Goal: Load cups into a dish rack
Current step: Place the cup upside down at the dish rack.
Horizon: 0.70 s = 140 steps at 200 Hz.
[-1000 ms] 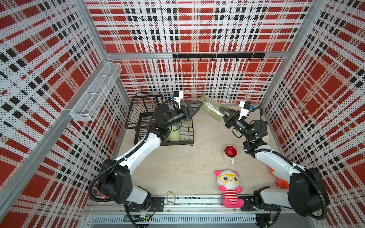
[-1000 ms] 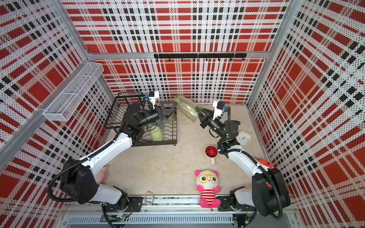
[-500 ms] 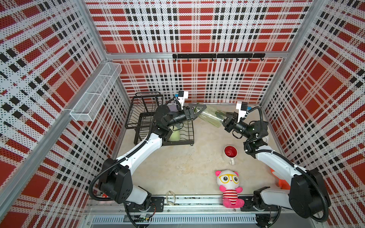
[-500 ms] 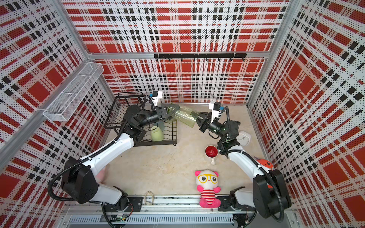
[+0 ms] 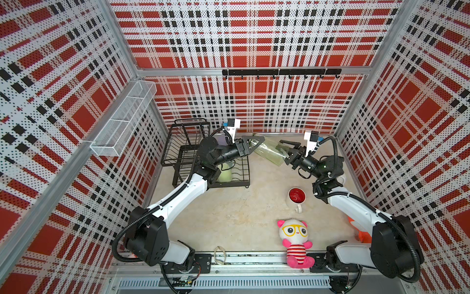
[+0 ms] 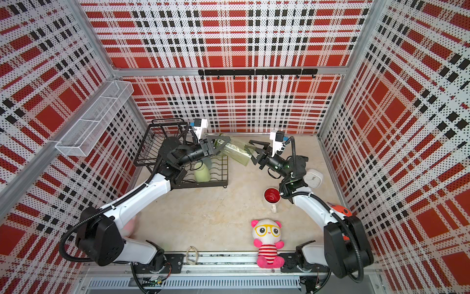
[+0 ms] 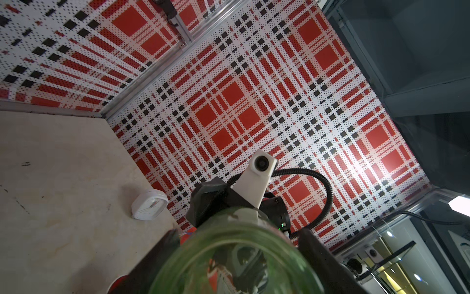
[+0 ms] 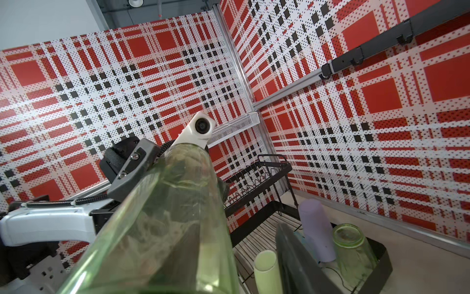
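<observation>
- my left claw [image 5: 255,145] is clenching one end of the olive-green tumbler [image 5: 270,152]. my right claw [image 5: 284,152] is standing released, its jaws spread around the other end.
- the tumbler is hanging nearly level in the air just beside the dish rack [image 5: 234,185], on the side facing the white mug [image 5: 296,197]. that mug is sitting on the worktop [image 5: 229,213], well apart from the rack.
- i am gripping a long, smooth cup by one end only, so i judge it could be sagging, slipping out and dropping beside the rack.
- a right finger could be catching the rim as i am backing off, twisting the tumbler loose.
- swinging it in, i could be knocking the pale green mug [image 5: 225,175] sitting in the rack's lower tray.
- a second ago my right claw was pinching the tumbler, which was tilted steeply, and my left was gaping empty; now the grip is changing sides.
</observation>
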Available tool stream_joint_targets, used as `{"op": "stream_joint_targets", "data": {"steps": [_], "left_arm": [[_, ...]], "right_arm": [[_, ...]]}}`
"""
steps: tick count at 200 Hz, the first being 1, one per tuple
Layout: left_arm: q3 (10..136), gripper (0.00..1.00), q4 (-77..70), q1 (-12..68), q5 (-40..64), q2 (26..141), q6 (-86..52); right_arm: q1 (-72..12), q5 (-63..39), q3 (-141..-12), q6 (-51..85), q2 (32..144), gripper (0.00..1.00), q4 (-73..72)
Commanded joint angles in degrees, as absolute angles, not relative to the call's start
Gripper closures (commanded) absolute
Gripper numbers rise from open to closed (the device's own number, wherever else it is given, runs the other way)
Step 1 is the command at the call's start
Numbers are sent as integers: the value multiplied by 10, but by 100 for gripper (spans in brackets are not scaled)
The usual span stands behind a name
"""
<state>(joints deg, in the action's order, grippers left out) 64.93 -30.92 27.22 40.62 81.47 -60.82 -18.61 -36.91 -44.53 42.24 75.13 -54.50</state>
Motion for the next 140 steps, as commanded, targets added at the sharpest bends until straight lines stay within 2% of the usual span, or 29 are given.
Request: {"op": "stream_joint_targets", "data": {"steps": [1, 4, 8, 46, 100, 127, 140], "left_arm": [[655, 44, -251, 267, 344, 775, -519], [658, 44, -241, 267, 336, 772, -508], [662, 44, -226, 267, 324, 768, -494], [714, 44, -66, 290, 172, 751, -350], [748, 46, 26, 340, -43, 780, -233], [772, 46, 62, 359, -112, 820, -185], [784, 45, 83, 359, -136, 840, -175]], "right_arm": [[-185, -314, -428, 396, 730, 10, -528], [-185, -308, -425, 390, 726, 2, -523], [-186, -298, -422, 382, 719, 0, -514], [-186, -182, -395, 299, 668, 0, -401], [-185, -61, -325, 223, 601, 0, -316], [-185, 74, -282, 190, 562, 0, -260], [-186, 108, -253, 160, 544, 0, -255]]}}
